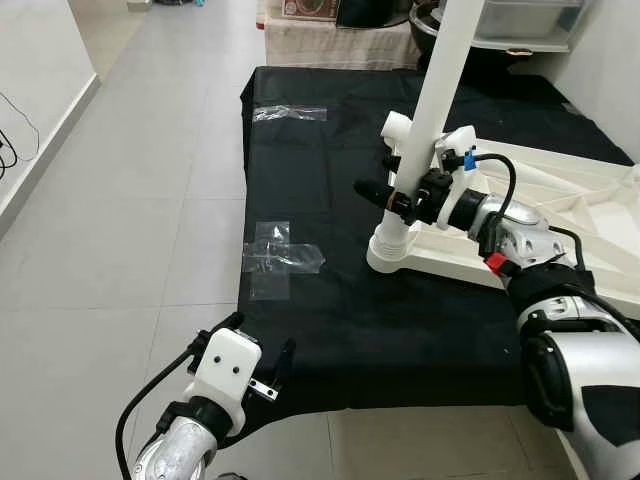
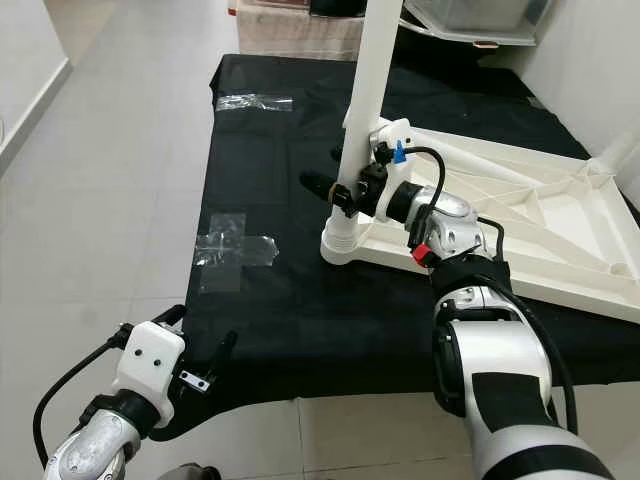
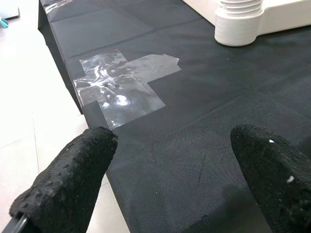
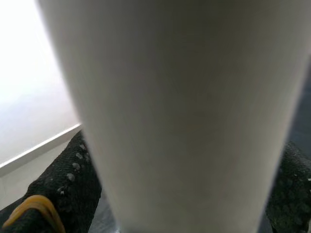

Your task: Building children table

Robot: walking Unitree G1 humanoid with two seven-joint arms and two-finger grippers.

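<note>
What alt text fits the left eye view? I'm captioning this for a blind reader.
The right gripper clasps a white table leg standing in a corner socket of the upturned white tabletop on a black cloth. The left gripper hovers open at the cloth's near edge, near clear tape.

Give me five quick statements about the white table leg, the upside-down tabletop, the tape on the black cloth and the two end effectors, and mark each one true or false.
1. The right end effector grips the white table leg. True.
2. The table leg lies flat on the black cloth. False: it stands upright in a corner socket of the upside-down white tabletop.
3. The left end effector holds a second leg. False: it is open and holds nothing, hovering at the near edge of the cloth.
4. Patches of clear tape are stuck on the cloth. True.
5. The tabletop rests on bare floor tiles. False: it lies on the black cloth.
</note>
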